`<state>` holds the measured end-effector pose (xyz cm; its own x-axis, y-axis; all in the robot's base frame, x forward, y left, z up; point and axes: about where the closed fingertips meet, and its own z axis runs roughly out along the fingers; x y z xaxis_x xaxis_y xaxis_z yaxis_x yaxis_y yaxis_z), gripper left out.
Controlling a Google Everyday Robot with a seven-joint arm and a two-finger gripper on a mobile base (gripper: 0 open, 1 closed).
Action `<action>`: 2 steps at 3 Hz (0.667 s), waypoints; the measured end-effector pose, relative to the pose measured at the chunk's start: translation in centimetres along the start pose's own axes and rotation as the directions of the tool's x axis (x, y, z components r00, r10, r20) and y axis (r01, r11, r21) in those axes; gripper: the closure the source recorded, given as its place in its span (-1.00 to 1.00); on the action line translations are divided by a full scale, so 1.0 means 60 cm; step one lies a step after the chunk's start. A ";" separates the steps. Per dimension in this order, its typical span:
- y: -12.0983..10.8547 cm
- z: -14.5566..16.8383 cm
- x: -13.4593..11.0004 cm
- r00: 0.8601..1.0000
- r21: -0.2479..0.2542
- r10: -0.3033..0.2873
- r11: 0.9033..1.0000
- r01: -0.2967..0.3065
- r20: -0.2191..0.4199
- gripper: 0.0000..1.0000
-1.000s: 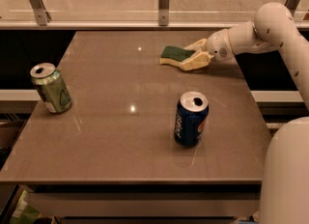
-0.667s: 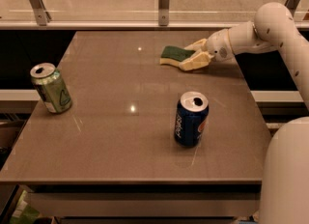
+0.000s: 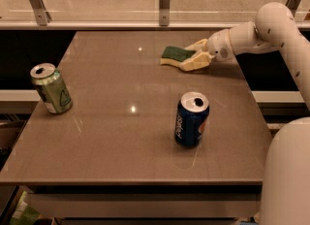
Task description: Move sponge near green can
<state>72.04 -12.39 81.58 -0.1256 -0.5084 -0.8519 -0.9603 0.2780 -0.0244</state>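
The table (image 3: 121, 136) is brown and shiny, with small white light spots. The sponge (image 3: 172, 54), near the far edge, is dark green on top and pale yellow below. The gripper (image 3: 193, 56) at the sponge's right end is cream (much like the foam), and the arm (image 3: 271, 25) is white. The green can (image 3: 52, 89), by the left edge, is light green with a silver top, a pale drop shape and a white band. The blue can (image 3: 191, 122) is dark blue with white letters.
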 end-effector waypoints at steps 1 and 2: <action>0.000 0.000 0.000 1.000 0.000 0.000 1.000 0.000 0.000 1.00; 0.000 0.000 -0.001 1.000 0.000 0.000 1.000 0.000 0.000 1.00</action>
<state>72.04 -12.38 81.61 -0.1256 -0.5084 -0.8519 -0.9603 0.2779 -0.0243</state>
